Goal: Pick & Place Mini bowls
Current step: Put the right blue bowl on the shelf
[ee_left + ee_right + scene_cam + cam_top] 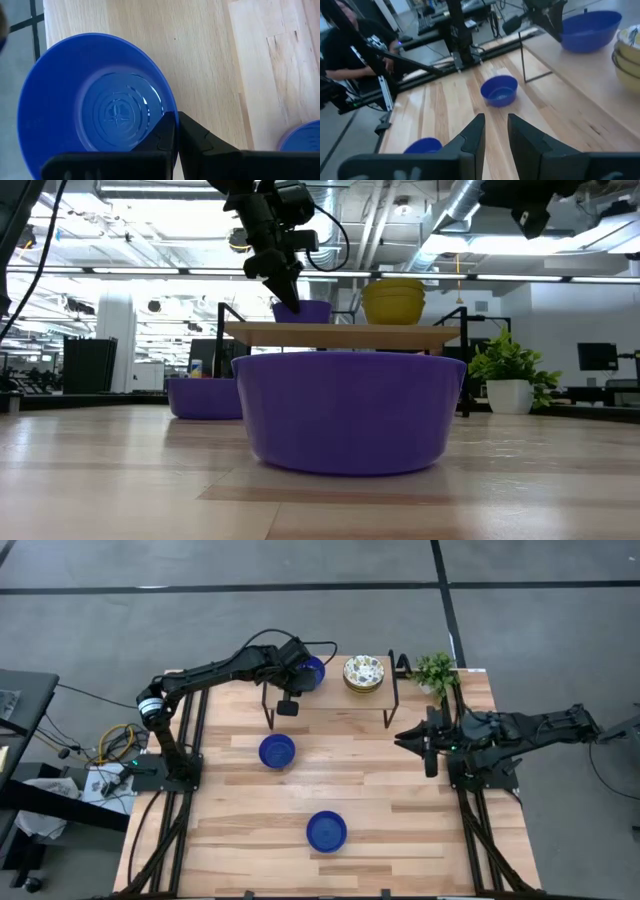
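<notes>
Nearest blue bowl is seen at 6 o'clock on the table; a second near centre. At 12 o'clock on the shelf, a third blue bowl is clamped at its rim by the left hand, beside stacked floral bowls. Right hand, fingers apart, is held empty at 3 o'clock.

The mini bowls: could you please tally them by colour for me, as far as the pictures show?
Blue bowls: 3, one on the shelf, one mid-table, one near the front.
Floral white bowls: one stack on the shelf; the number in it cannot be told.
Total: 3 blue bowls plus the stack.
</notes>
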